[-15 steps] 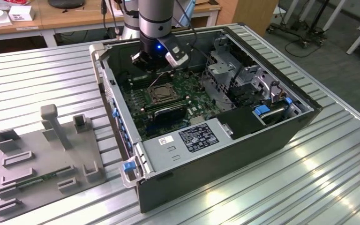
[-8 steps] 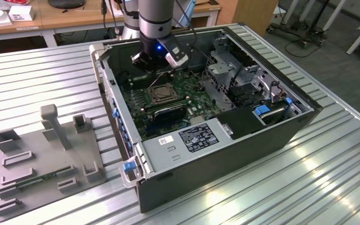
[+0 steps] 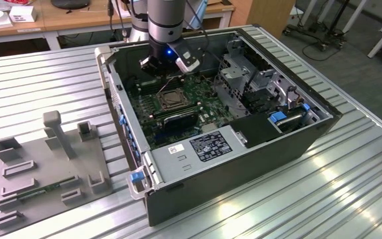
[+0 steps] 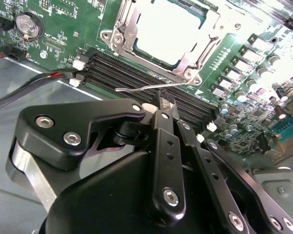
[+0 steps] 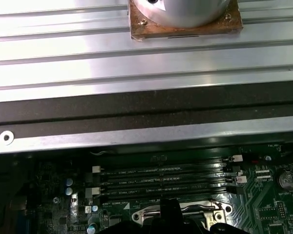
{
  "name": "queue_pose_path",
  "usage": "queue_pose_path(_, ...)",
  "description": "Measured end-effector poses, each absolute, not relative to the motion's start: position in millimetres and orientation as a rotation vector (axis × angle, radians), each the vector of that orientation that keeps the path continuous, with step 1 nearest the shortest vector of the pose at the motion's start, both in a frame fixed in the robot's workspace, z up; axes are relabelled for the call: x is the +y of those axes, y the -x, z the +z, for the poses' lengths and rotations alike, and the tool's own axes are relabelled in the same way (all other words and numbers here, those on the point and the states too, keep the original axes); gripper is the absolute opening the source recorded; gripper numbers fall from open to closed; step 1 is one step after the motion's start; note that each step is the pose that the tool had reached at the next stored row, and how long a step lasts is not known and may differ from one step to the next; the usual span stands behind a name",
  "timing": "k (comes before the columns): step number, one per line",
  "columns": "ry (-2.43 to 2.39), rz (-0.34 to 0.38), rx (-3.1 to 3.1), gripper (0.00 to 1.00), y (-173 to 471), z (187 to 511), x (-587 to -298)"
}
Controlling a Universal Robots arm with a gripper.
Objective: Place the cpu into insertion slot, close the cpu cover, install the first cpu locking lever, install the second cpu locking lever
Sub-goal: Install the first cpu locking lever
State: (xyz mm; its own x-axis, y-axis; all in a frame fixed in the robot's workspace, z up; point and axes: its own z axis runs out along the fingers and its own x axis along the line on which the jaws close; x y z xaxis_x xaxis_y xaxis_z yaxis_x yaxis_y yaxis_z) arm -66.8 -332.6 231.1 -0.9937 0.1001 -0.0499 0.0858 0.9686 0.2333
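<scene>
- The cpu (image 4: 168, 29) sits in the insertion slot (image 3: 171, 98), mid-way along the motherboard (image 3: 200, 93), under the cpu cover (image 4: 123, 27).
- The gripper (image 4: 164, 103) is pinched narrow, its tip at the locking lever (image 4: 136, 88).
- The lever looks like thin, springy wire; push near its free end.

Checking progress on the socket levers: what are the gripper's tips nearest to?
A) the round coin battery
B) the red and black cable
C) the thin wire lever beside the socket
C: in the second wrist view the gripper sits right at the thin wire lever beside the socket.
</scene>
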Motion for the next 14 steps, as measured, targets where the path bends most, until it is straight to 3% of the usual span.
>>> queue_pose_path(14,-0.145,0.384,3.054,0.11,61.1,226.0,-328.1)
